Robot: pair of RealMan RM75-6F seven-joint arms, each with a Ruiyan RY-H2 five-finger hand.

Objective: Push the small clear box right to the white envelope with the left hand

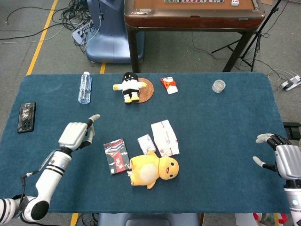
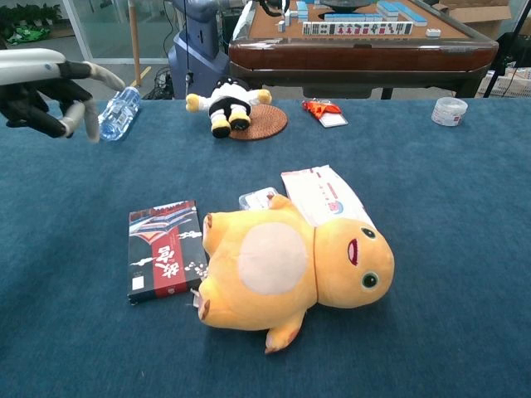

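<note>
Where the small clear box (image 1: 146, 142) lies, its right edge is touching or just beside the white envelope (image 1: 165, 137), and the body and arm of the yellow plush toy (image 1: 153, 171) sit just below it, partly covering it in the chest view. Left of the box, by the plush toy's feet, a dark red-and-black card box (image 1: 116, 156) lies flat on the blue cloth of the bench (image 1: 221, 141). Well to the left of the box hangs the left hand (image 1: 75, 134), above the cloth, its fingers (image 2: 76, 118) loosely spread and holding nothing. Far to the right of the box, at the bench's edge, the right hand (image 1: 278, 160) shows with fingers apart and nothing in them. Beyond the box, toward the far edge, a black-and-white plush doll (image 1: 128, 86) lies partly on a round woven mat (image 1: 146, 89), with a red-and-white packet (image 1: 170, 85) just to the right of the mat and a small clear round container (image 1: 218, 86) further right. Far left of the box a water bottle (image 1: 84, 87) lies on its side, and a dark phone (image 1: 27, 117) rests near the bench's left edge. Behind the bench stands a brown mahjong table (image 1: 193, 16) on a grey floor (image 1: 28, 28) marked with yellow lines, with cables, a blue machine base (image 1: 106, 35) and a tripod's legs nearby.
</note>
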